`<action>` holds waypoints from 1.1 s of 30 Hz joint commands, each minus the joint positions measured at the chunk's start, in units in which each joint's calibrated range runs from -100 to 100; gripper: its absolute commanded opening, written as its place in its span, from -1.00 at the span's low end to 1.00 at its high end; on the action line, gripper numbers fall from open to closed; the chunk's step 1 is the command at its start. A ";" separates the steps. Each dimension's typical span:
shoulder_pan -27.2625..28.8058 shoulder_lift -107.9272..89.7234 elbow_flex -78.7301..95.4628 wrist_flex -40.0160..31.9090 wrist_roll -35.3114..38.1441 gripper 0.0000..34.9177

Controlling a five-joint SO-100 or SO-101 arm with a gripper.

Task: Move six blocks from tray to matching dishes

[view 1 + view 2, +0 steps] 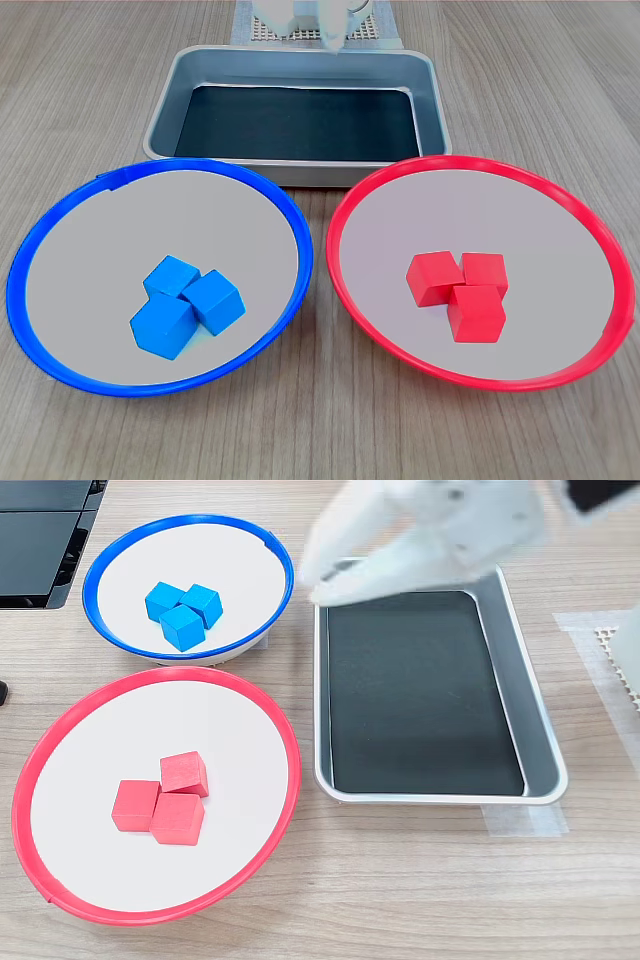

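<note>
Three blue blocks [185, 303] [183, 611] lie clustered in the blue-rimmed dish [60, 235] [120, 555]. Three red blocks [462, 290] [165, 798] lie clustered in the red-rimmed dish [560, 210] [70, 740]. The grey metal tray [165, 110] [540, 750] shows only its dark bottom. My white gripper [313, 585] hangs blurred over the tray corner nearest the blue dish in the second exterior view. Its jaws stand a little apart with nothing between them. In the first exterior view only its tip [330, 42] shows, past the tray's far wall.
A white perforated base [300, 25] [625, 650] stands behind the tray. Black flat objects [40, 530] lie at the second exterior view's top left. Tape [525, 822] holds the tray's edge to the wooden table [320, 440].
</note>
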 commanded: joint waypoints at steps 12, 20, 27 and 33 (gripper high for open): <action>2.13 -42.03 27.04 19.93 -1.03 -0.99; 5.23 -42.11 27.04 19.93 -1.17 -0.89; 5.23 -42.11 27.04 19.93 -1.17 -0.98; 5.23 -42.11 27.04 19.93 -1.17 -0.98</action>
